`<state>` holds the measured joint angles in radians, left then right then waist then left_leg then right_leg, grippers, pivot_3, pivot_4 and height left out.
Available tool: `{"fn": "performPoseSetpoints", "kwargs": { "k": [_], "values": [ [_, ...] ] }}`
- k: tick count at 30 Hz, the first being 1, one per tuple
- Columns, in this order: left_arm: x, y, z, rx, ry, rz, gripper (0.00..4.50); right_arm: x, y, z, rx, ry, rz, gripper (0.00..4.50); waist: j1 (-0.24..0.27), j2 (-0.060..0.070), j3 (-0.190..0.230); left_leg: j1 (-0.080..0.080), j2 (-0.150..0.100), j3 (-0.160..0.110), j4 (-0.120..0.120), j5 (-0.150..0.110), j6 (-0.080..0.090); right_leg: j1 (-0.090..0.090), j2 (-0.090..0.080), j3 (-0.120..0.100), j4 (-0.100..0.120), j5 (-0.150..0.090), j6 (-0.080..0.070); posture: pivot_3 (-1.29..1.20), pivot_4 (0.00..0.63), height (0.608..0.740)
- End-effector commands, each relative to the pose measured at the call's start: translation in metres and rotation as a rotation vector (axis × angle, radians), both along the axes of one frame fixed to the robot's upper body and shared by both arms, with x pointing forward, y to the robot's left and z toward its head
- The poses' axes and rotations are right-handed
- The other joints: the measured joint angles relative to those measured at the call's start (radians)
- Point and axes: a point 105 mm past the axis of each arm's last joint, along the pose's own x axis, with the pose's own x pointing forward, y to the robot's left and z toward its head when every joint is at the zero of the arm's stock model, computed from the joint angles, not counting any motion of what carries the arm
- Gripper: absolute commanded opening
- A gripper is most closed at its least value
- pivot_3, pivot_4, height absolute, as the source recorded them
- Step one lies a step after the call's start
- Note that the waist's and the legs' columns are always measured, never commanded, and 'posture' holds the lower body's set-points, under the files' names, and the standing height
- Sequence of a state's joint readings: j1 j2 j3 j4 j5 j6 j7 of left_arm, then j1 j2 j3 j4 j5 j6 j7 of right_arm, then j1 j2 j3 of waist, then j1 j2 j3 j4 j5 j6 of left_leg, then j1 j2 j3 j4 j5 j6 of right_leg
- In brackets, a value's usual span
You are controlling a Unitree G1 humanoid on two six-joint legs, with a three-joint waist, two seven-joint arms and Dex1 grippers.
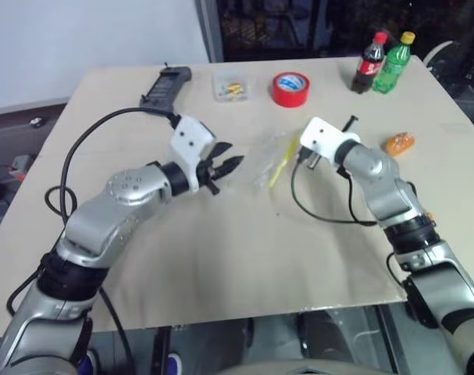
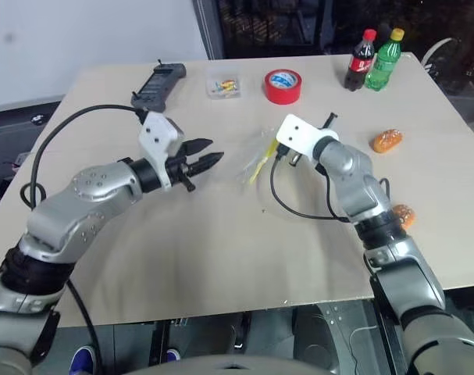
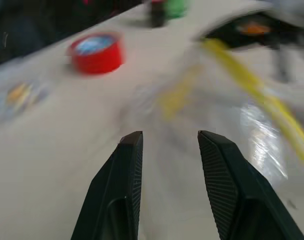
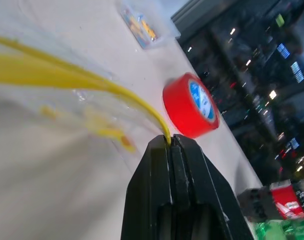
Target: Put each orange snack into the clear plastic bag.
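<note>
The clear plastic bag with its yellow seal strip hangs crumpled over the middle of the table. My right gripper is shut on one end of that strip and holds the edge up. Just left of the bag, my left gripper is open, its fingers apart with nothing between them, pointing at the bag. One orange snack lies on the table to the right of the bag. A second orange snack lies nearer, beside my right forearm.
At the back of the table are a red tape roll, a small clear box of coloured bits, a black handheld device, and a cola bottle beside a green bottle.
</note>
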<state>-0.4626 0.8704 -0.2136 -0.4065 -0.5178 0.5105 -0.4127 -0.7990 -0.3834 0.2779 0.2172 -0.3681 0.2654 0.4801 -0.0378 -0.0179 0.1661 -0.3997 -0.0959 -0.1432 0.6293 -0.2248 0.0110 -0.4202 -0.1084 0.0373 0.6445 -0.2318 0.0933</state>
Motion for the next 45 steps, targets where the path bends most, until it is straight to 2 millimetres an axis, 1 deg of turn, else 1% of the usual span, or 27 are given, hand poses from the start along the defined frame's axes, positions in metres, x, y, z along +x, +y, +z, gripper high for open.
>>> {"fn": "performPoseSetpoints", "kwargs": {
  "k": [1, 4, 7, 12, 15, 19, 30, 38, 41, 42, 43, 45],
  "values": [
    [-0.017, -0.013, 0.007, 0.166, -0.206, -0.033, 1.86, 0.001, 0.008, 0.017, 0.014, -0.002, -0.002, 0.00, 0.001, 0.000, 0.000, 0.000, 0.000, 0.000, -0.001, 0.000, 0.000, 0.000, 0.000, 0.000, 0.000, 0.000, 0.000, 0.00, 0.150, 0.740],
    [-0.030, -0.026, 0.003, 0.169, -0.213, -0.071, 1.86, 0.000, 0.018, 0.016, 0.026, 0.034, 0.006, 0.00, 0.002, 0.001, 0.001, 0.000, 0.000, 0.000, -0.001, 0.000, 0.000, 0.000, 0.000, 0.000, -0.001, 0.000, 0.000, 0.00, 0.150, 0.740],
    [-0.033, -0.030, -0.002, 0.154, -0.175, -0.063, 1.86, 0.000, 0.022, 0.015, 0.023, 0.050, 0.012, 0.00, 0.002, 0.001, 0.001, 0.000, 0.000, 0.000, -0.001, 0.000, 0.000, 0.000, 0.000, -0.001, 0.000, 0.000, 0.000, 0.00, 0.150, 0.740],
    [-0.026, -0.030, -0.007, 0.163, -0.163, 0.016, 1.86, -0.004, 0.030, 0.015, 0.029, 0.069, 0.039, 0.00, 0.001, 0.001, 0.001, 0.001, 0.000, -0.001, 0.001, 0.000, 0.000, 0.000, 0.002, -0.001, 0.003, 0.000, 0.000, 0.00, 0.150, 0.740],
    [-0.024, -0.030, -0.012, 0.200, -0.167, 0.031, 1.86, -0.005, 0.033, 0.015, 0.033, 0.075, 0.046, 0.00, -0.003, 0.001, 0.001, 0.001, 0.000, 0.000, 0.001, 0.000, 0.000, 0.000, 0.002, -0.001, 0.003, 0.000, 0.000, 0.00, 0.150, 0.740],
    [-0.016, -0.029, -0.017, 0.243, -0.194, 0.079, 1.86, -0.006, 0.037, 0.015, 0.040, 0.082, 0.056, 0.00, -0.002, 0.001, 0.001, 0.001, 0.000, -0.001, 0.002, 0.000, 0.000, 0.000, 0.002, -0.001, 0.003, 0.000, 0.000, 0.00, 0.150, 0.740],
    [-0.006, -0.030, -0.029, 0.329, -0.233, 0.106, 1.86, -0.008, 0.039, 0.015, 0.050, 0.093, 0.056, 0.00, -0.002, 0.001, 0.001, 0.001, 0.000, -0.001, 0.002, 0.000, 0.000, 0.000, 0.002, -0.001, 0.004, 0.000, 0.000, 0.00, 0.150, 0.740],
    [-0.001, -0.036, -0.029, 0.359, -0.279, 0.091, 1.86, -0.008, 0.039, 0.014, 0.050, 0.100, 0.054, 0.00, -0.002, 0.001, 0.001, 0.001, 0.000, -0.001, 0.003, 0.000, 0.000, 0.000, 0.002, -0.001, 0.005, 0.000, 0.000, 0.00, 0.150, 0.740],
    [0.000, -0.037, -0.031, 0.377, -0.296, 0.082, 1.08, -0.009, 0.040, 0.014, 0.050, 0.102, 0.054, 0.00, -0.002, 0.001, 0.001, 0.001, 0.000, -0.001, 0.003, 0.000, 0.000, 0.000, 0.002, -0.001, 0.006, 0.000, 0.000, 0.00, 0.150, 0.740],
    [0.001, -0.037, -0.032, 0.384, -0.298, 0.083, 0.70, -0.009, 0.040, 0.014, 0.051, 0.103, 0.054, 0.00, -0.002, 0.001, 0.001, 0.001, 0.000, -0.001, 0.004, 0.000, 0.000, 0.000, 0.002, -0.001, 0.006, 0.000, 0.000, 0.00, 0.150, 0.740],
    [0.003, -0.035, -0.033, 0.401, -0.307, 0.087, 0.13, -0.009, 0.040, 0.014, 0.052, 0.105, 0.054, 0.00, -0.002, 0.001, 0.001, 0.001, 0.000, -0.001, 0.004, 0.000, 0.000, 0.000, 0.002, -0.001, 0.006, 0.000, 0.000, 0.00, 0.150, 0.740],
    [0.005, -0.033, -0.035, 0.422, -0.319, 0.091, 0.05, -0.009, 0.040, 0.014, 0.052, 0.107, 0.054, 0.00, -0.002, 0.001, 0.001, 0.001, 0.000, -0.001, 0.004, 0.000, 0.000, 0.000, 0.002, -0.001, 0.007, 0.000, 0.000, 0.00, 0.150, 0.740]
  ]
}}
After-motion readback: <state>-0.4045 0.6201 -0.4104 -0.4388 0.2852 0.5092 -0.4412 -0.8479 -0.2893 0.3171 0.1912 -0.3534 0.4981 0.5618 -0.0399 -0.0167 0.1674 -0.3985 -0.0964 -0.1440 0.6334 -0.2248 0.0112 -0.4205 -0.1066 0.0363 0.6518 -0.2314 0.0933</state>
